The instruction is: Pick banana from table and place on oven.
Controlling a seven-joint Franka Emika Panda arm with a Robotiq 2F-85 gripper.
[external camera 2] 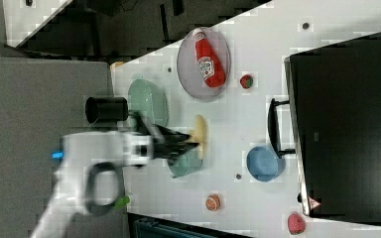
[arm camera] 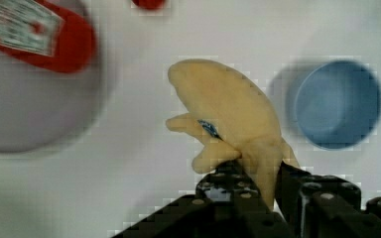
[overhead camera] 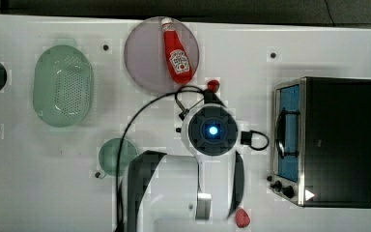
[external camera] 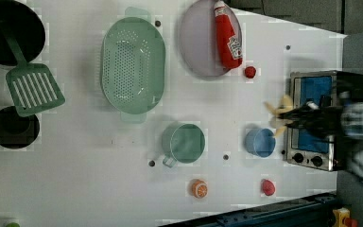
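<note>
A: One carry remains. Clear the oven (external camera 2: pixel 345 124), right side of the right view, before lowering.

B: Confirmed. Gripper (arm camera: pixel 255 186) fingers nearly closed, clamping the banana (arm camera: pixel 233 111) at one end, frame centre; keep it level.

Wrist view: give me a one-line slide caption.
Gripper shut on the banana, held above the white table between a blue cup and the ketchup bottle.

One banana (arm camera: pixel 230 111), one oven (overhead camera: pixel 335 142), one ketchup bottle (external camera: pixel 228 35), one plate (external camera: pixel 198 40), one colander (external camera: pixel 132 65), two cups (external camera: pixel 260 142), one spatula (external camera: pixel 30 85)
</note>
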